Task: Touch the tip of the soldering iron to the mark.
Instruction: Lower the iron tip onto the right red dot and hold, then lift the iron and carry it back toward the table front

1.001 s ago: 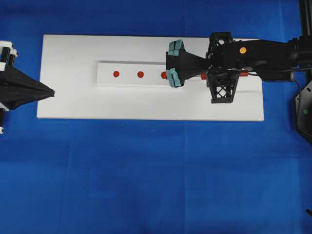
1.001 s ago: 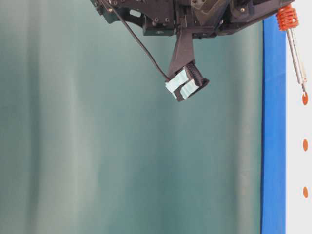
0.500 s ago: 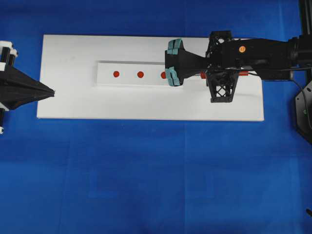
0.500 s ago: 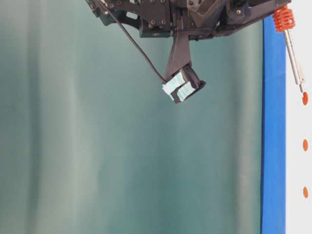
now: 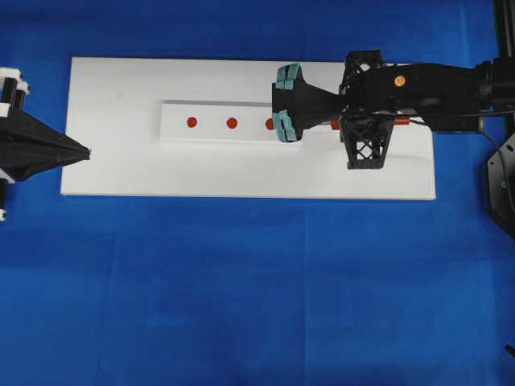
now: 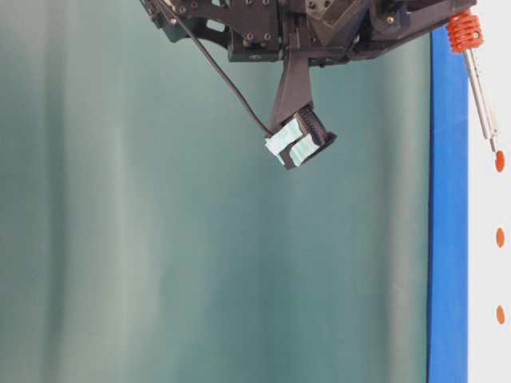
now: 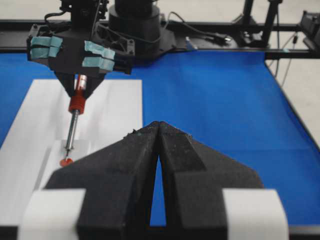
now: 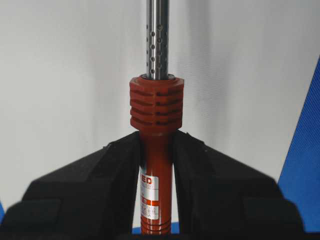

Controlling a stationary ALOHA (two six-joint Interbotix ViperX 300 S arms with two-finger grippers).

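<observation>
Right hand [image 8: 156,165] clamped on soldering iron [image 8: 156,150], angled downward, tip [image 7: 66,149] at mark [image 7: 65,161], left hand [image 7: 158,150] closed.

One soldering iron [image 7: 76,117], three red marks [image 5: 232,123], perhaps one partly hidden.

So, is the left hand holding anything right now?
No: in the left wrist view the left hand has its black fingers shut together with nothing between them, while the iron sits in the right hand.
</observation>
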